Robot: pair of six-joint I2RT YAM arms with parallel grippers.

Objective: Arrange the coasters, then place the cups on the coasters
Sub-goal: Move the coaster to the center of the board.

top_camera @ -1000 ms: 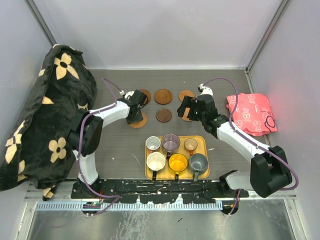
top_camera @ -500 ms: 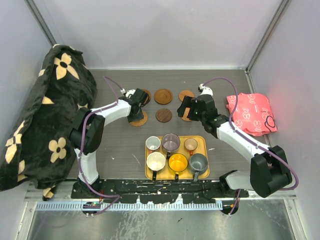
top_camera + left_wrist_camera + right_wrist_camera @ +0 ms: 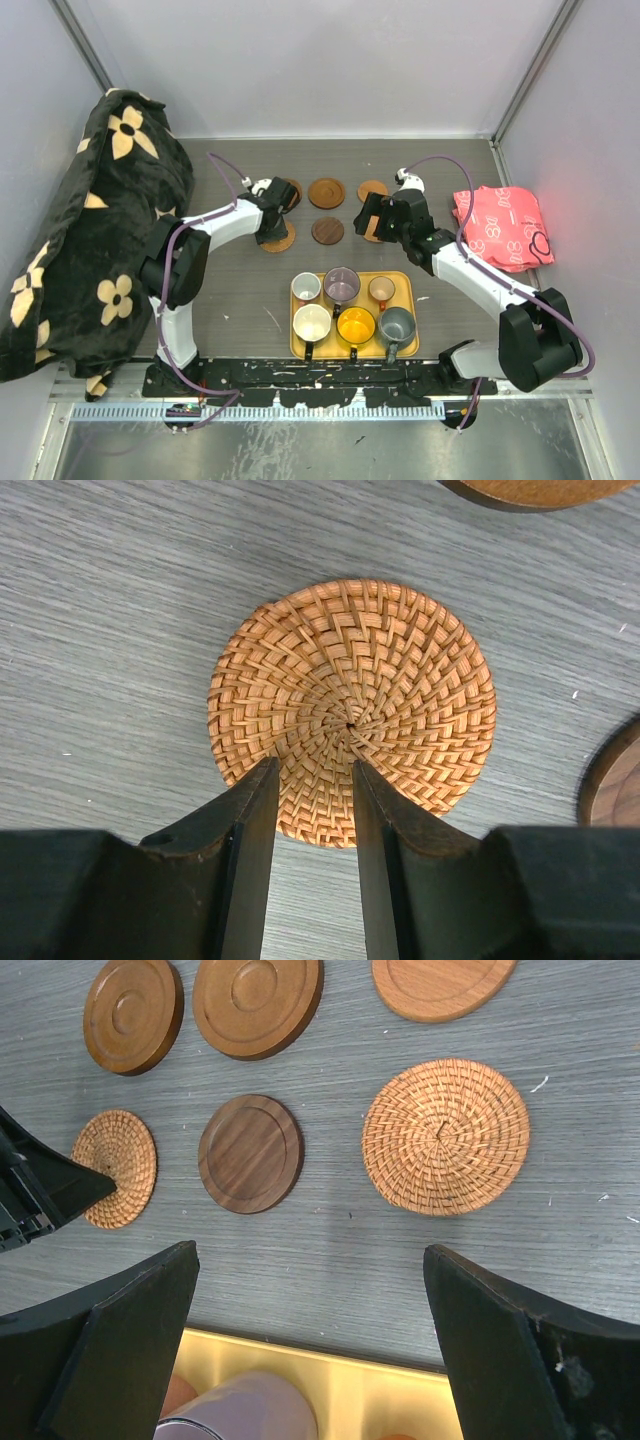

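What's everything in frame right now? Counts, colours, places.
Wooden coasters: four, three brown, one dark, far half of table.
Woven coasters: two, tan, either side of the dark one.
Cups: six, white, cream, purple-grey, brown, orange, grey-green, on tray.
Tray: one, yellow, near centre.
Blanket: one, black with cream flowers, left.
Cloth: one, red patterned, right.
Table: one, grey.
Arms: two, white-black, near edge.
Left tool: black, narrowly open over a woven coaster.
Right tool: black, wide open, near other woven coaster.
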